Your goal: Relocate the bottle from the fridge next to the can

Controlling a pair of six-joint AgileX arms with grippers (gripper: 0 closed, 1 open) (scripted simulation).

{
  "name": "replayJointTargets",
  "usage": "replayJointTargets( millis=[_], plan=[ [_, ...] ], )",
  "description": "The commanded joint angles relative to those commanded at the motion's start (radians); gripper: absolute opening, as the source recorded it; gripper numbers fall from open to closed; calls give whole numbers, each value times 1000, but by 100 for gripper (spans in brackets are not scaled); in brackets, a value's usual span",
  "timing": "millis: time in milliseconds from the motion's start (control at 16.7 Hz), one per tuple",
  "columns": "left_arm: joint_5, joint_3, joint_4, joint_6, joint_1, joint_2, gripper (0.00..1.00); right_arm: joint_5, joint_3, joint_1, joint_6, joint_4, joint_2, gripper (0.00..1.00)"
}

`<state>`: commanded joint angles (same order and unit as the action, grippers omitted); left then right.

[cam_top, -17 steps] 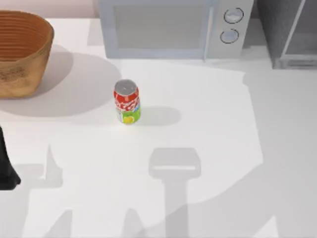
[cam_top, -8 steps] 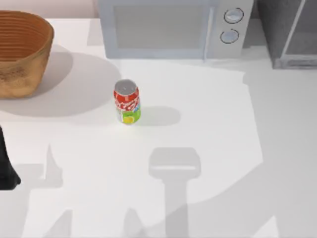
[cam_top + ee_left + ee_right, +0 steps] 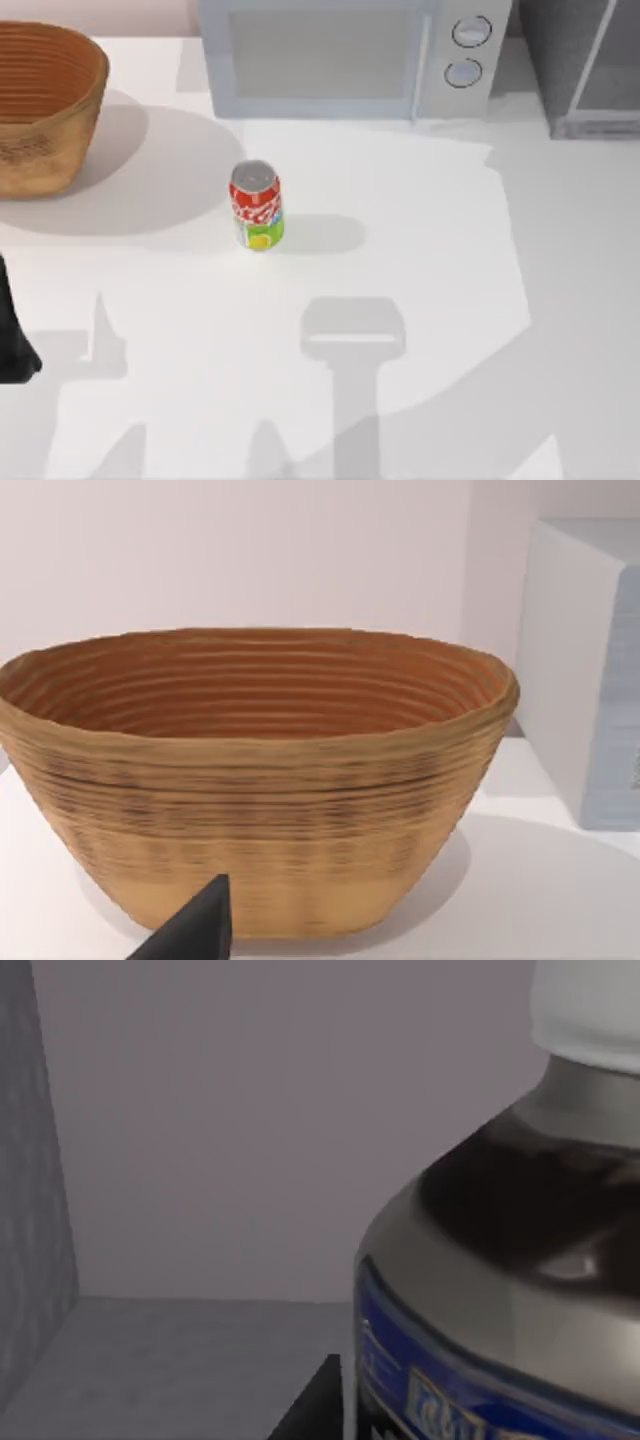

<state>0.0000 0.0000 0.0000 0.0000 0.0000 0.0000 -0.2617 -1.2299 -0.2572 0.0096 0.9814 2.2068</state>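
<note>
Right up against the right claw [image 3: 318,1400], in the right wrist view, looms the bottle [image 3: 500,1260]: dark brown body, white cap above, grey band at the shoulder and a blue label lower down. One dark fingertip [image 3: 310,1405] sits just beside the bottle's lower body; whether this claw is apart or clamped, I cannot tell. Bottle and claw are inside the fridge [image 3: 200,1140], with its grey floor beneath them, a plain back wall beyond and a speckled grey side wall off to one side.

Over on the top view's left edge, the left arm [image 3: 12,335] waits low at the table's [image 3: 430,300] near side. Its claw [image 3: 190,930] shows one dark fingertip in the left wrist view, and I cannot tell how its fingers stand. Just ahead of it is the woven basket [image 3: 255,790], wide and upright on the white table.

Farther out, mid-table, the can [image 3: 256,205] stands upright, red with a silver top and yellow-green base, well apart from the basket [image 3: 45,105]. Behind it at the back is the white microwave [image 3: 345,55] with two round knobs, and the grey fridge [image 3: 585,65] fills the far right corner.
</note>
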Motion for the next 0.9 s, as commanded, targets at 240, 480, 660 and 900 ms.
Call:
replayJointTargets(
  millis=[240, 480, 660, 900],
  plan=[
    [0, 0, 0, 0, 0, 0, 100, 0, -23, -1, 2, -115, -71, 0],
    [0, 0, 0, 0, 0, 0, 100, -1, -40, -1, 2, -147, -104, 0],
    [0, 0, 0, 0, 0, 0, 100, -2, -34, -1, 3, -143, -102, 0],
    [0, 0, 0, 0, 0, 0, 100, -27, 79, -19, 8, -109, -189, 0]
  ],
)
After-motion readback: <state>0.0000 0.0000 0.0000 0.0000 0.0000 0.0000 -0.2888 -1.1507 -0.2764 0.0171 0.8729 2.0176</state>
